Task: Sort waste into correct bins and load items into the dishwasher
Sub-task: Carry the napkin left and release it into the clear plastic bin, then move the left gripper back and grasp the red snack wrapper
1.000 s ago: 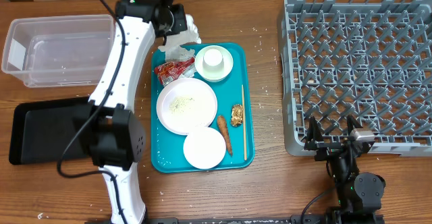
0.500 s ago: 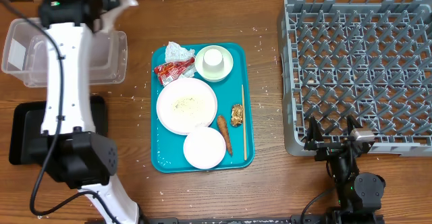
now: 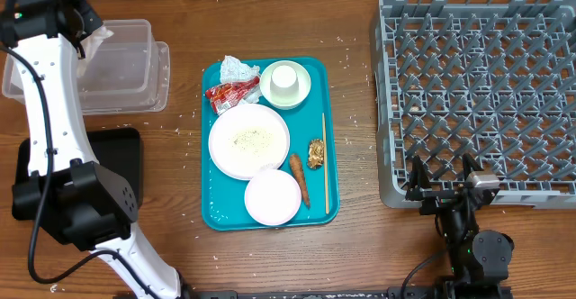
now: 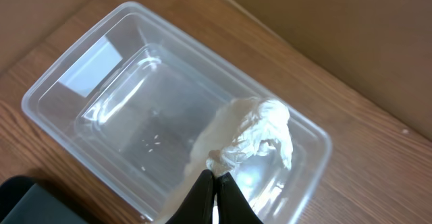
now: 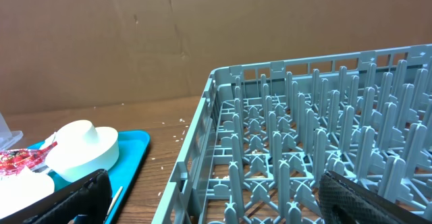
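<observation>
1. The left gripper (image 4: 214, 181) has swung off the teal tray (image 3: 329, 146) and across to the clear tub (image 4: 101, 69).
2. The crumpled white napkin (image 4: 260, 131) went with it. It now hangs over the tub, pinched between the pressed-together tips, so letting go looks like the next step.
3. The right gripper (image 3: 442, 180) hasn't stirred and sits spread wide beside the dish rack (image 3: 477, 83).

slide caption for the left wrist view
Left gripper shut on a crumpled napkin, held over the clear tub.
</observation>
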Controlling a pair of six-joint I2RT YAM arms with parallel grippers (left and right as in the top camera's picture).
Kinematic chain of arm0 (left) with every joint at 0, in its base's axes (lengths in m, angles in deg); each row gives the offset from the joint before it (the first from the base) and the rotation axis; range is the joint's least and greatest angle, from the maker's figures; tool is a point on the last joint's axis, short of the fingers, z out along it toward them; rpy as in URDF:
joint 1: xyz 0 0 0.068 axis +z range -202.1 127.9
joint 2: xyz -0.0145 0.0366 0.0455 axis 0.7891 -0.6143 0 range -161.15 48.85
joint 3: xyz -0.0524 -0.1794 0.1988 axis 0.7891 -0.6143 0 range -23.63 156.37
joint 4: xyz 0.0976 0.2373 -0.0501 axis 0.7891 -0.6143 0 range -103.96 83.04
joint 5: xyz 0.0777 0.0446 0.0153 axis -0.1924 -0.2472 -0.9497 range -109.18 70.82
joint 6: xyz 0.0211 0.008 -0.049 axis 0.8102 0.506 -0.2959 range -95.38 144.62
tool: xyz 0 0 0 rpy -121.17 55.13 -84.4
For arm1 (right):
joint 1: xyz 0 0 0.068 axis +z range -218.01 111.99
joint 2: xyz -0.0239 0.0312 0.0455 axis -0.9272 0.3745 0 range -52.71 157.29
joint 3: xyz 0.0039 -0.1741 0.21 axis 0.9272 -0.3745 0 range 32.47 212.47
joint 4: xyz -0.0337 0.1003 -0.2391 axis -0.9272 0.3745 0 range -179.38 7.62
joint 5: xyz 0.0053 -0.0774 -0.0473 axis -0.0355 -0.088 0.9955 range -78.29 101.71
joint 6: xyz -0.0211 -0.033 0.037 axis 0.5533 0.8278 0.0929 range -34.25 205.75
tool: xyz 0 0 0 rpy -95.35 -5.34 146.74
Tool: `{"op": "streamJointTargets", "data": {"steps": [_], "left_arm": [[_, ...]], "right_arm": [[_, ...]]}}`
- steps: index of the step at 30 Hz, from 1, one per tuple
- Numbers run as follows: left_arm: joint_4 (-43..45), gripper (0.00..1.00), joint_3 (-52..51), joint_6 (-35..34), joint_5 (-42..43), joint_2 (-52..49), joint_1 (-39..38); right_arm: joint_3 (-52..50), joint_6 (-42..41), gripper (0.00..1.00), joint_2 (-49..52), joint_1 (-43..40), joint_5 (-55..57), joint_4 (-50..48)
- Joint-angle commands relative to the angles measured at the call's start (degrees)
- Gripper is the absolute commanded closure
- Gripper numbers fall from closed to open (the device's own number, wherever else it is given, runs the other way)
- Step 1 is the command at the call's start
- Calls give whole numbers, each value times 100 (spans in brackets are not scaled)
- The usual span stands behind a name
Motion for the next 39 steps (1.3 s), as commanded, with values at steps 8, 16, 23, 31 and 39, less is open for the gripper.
{"op": "streamJointTargets", "data": {"steps": [8, 16, 23, 31, 39], "left_arm": [[188, 0, 70, -9, -42, -243, 101], [-83, 12, 70, 643, 2575, -243, 7], [-151, 18, 52, 1038, 3001, -245, -708], [-164, 20, 15, 855, 1613, -719, -1963], [-129, 25, 15, 205, 619, -1650, -2492]], "right_arm": [[-59, 0, 0, -42, 37, 76, -42], [-59, -2, 0, -42, 37, 76, -42], [-59, 0, 0, -42, 37, 76, -42], [-59, 0, 0, -42, 37, 76, -42], [-59, 0, 0, -42, 37, 76, -42]]}}
